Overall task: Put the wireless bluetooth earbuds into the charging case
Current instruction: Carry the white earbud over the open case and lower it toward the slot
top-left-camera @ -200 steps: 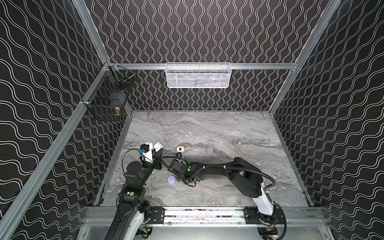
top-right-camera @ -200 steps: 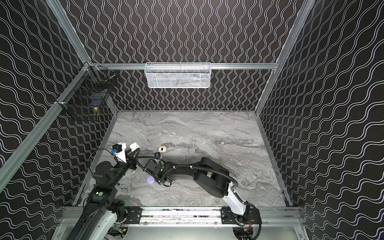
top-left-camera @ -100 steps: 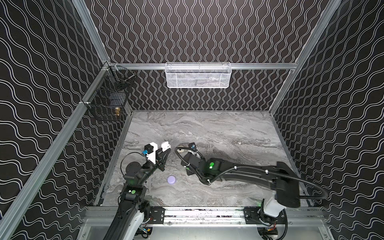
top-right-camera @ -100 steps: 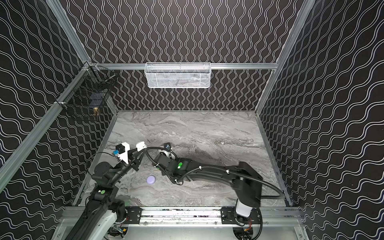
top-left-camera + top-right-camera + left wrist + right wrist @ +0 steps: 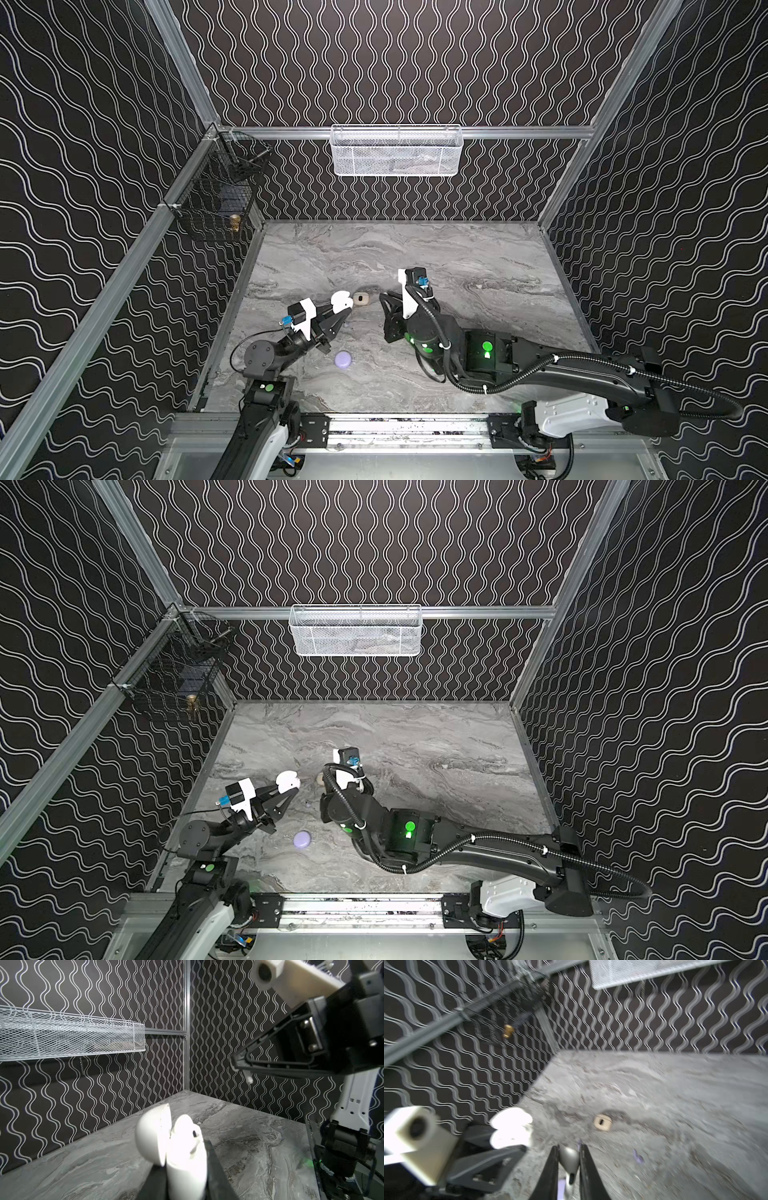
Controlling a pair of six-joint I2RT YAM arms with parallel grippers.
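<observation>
My L end effector [image 5: 345,312] is clamped on the open white charging case [image 5: 341,301], held off the table. R end effector [image 5: 568,1150] is pinched narrow on a white earbud [image 5: 569,1160], stem hanging down. The case sits just left of my R tip, w/ a gap. R arm is nearer, so it prob. does the insert.

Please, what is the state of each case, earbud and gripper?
white case: lid open.
left gripper: shut on white case.
white earbud: held, outside any case.
right gripper: shut on white earbud.
lavender case: closed, on the table.
beige case: on the table, lid unclear.
</observation>
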